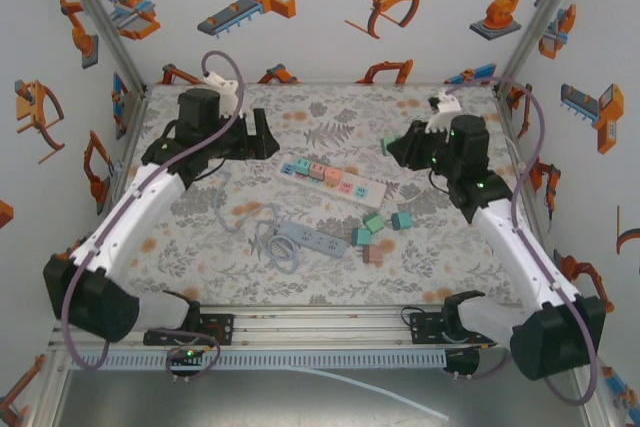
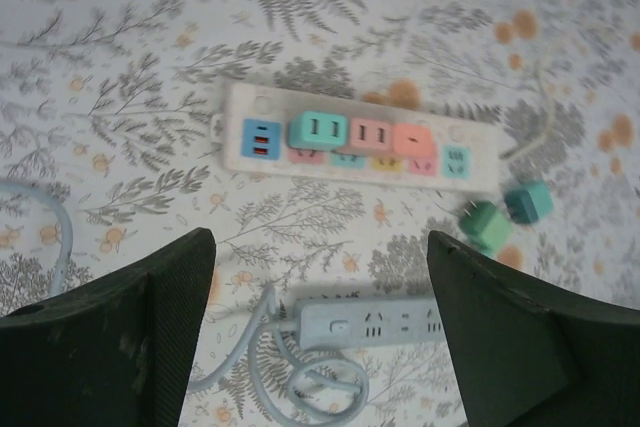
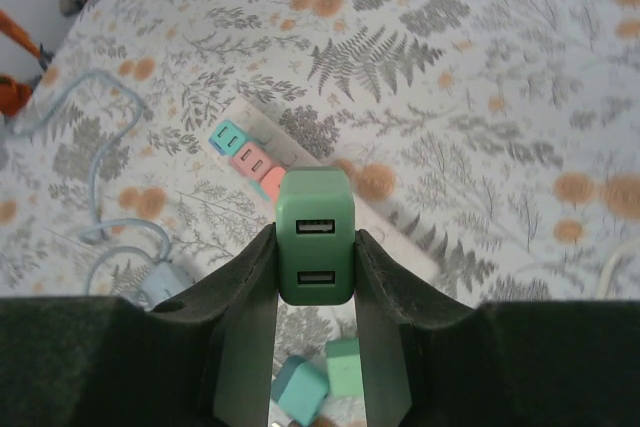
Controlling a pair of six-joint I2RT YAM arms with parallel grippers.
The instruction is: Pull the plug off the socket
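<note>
1. The surface is a table covered with a grey floral cloth, with fern prints and orange blossoms all over. The white walls around it are plastered with orange-and-blue robot arm stickers. There are metal posts in the corners and a rail along the bottom edge of the top view.
2. The white power strip lies diagonally in the middle of the top view. In the left wrist view it sits in the upper centre with a teal plug, a pink plug and a salmon plug seated in a row.
3. The right gripper is clamped narrow on a green USB plug, one finger on each side, USB ports facing the camera. In the top view that plug is right of centre, near the strip's right end but not touching it.
4. The left gripper is spread wide with nothing in it, and the blue-grey strip shows between its fingers. In the top view it's at upper left, left of the strip.
5. A blue-grey power strip with a looped cable lies below the white one.
6. A few loose plugs sit in a bunch on the cloth just right of the blue-grey strip.
</note>
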